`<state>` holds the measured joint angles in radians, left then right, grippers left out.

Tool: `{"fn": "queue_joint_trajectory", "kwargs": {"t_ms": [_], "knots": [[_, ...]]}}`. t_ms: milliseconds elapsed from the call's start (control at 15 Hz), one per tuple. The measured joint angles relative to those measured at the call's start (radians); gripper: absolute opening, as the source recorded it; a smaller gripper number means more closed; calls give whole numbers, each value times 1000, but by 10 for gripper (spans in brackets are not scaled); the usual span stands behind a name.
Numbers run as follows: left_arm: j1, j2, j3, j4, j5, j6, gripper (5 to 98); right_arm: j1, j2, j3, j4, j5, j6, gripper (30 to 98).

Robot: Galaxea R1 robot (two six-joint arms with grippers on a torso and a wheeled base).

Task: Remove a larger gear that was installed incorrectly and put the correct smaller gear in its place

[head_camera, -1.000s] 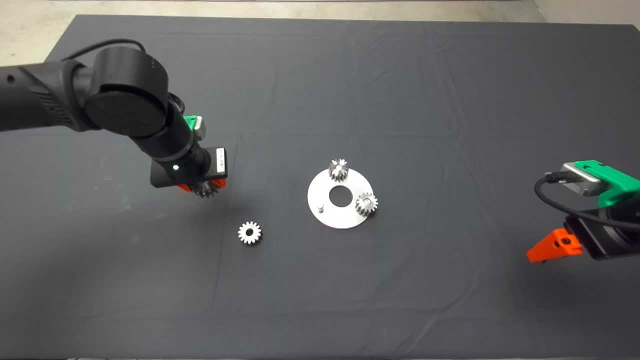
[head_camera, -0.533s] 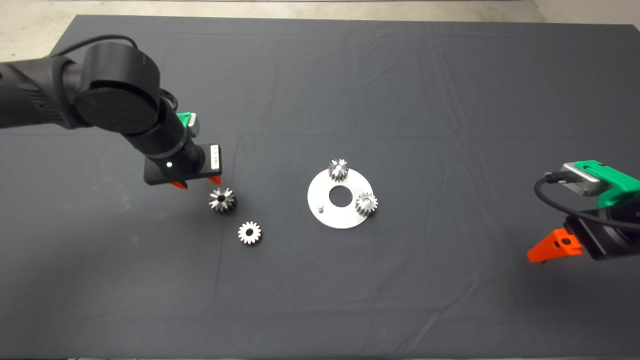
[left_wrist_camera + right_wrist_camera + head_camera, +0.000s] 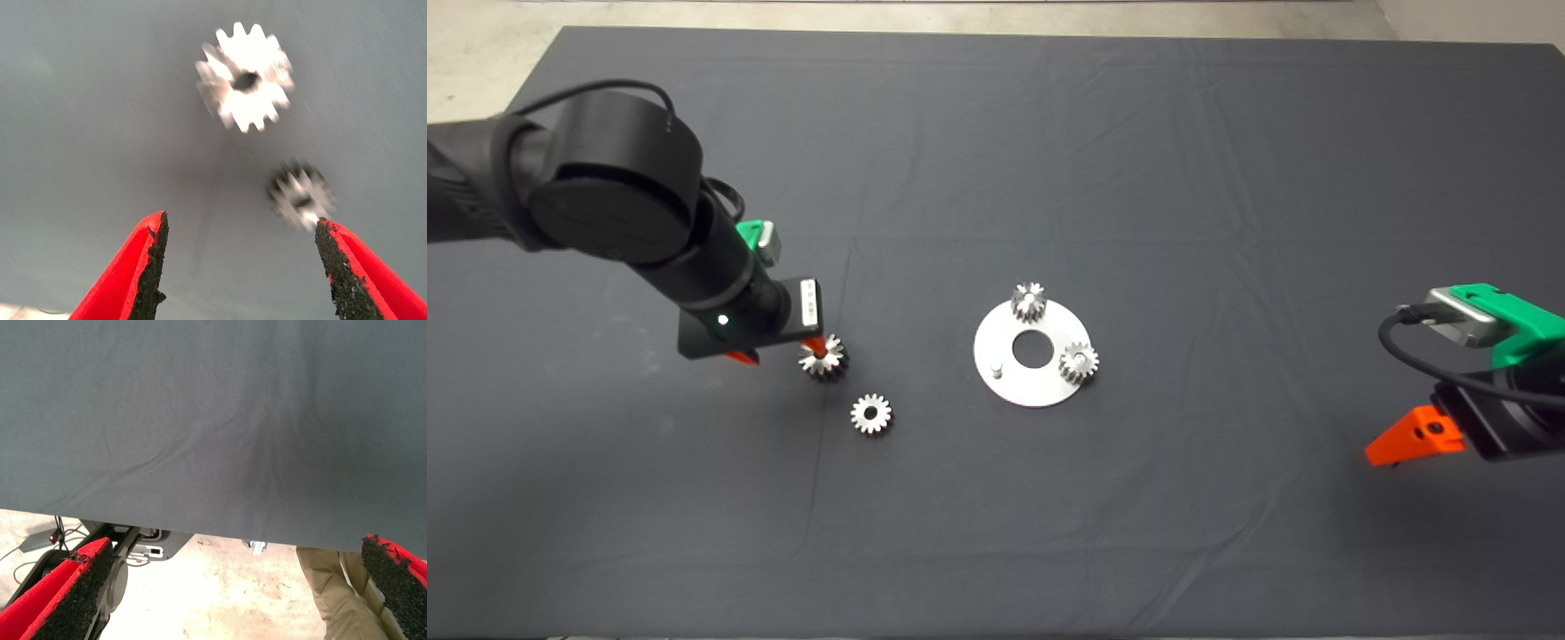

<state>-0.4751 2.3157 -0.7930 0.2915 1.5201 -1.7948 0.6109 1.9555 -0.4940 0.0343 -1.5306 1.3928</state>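
The larger gear (image 3: 823,358), dark grey with shiny teeth, lies flat on the mat left of the round plate (image 3: 1009,387). My left gripper (image 3: 776,354) hangs open just left of it, one red finger (image 3: 813,346) at the gear's edge. In the left wrist view the larger gear (image 3: 302,195) sits near the top, outside the open left gripper (image 3: 240,227). The smaller gear (image 3: 871,414), bright whitish-silver (image 3: 245,77), lies a little nearer the mat's front. My right gripper (image 3: 233,560) waits open at the lower right (image 3: 1405,440).
The silver plate carries two gears (image 3: 1029,302) (image 3: 1079,363), a bare peg (image 3: 997,367) and a centre hole. In the right wrist view the mat's edge (image 3: 200,520) shows with floor, cables and a person's leg (image 3: 327,587) beyond.
The left gripper let go of the larger gear, which now lies on the mat. It opened, drew back left, then shifted slightly so one finger stands at the gear. The right arm stayed put.
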Motion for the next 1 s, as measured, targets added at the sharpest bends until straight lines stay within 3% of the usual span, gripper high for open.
{"fn": "queue_joint_trajectory", "kwargs": {"t_ms": [133, 400, 667, 1000], "knots": [[0, 27, 54, -5, 1, -77, 546, 5, 6, -5, 2, 0, 0, 977], [4, 164, 77, 1, -6, -139, 546, 8, 60, -20, 12, 2, 0, 977], [85, 172, 59, 77, 0, -146, 546, 8, 64, -23, 19, -3, 3, 977], [84, 159, 36, 95, 1, -104, 597, 10, 74, -24, 19, 0, 3, 977]]}}
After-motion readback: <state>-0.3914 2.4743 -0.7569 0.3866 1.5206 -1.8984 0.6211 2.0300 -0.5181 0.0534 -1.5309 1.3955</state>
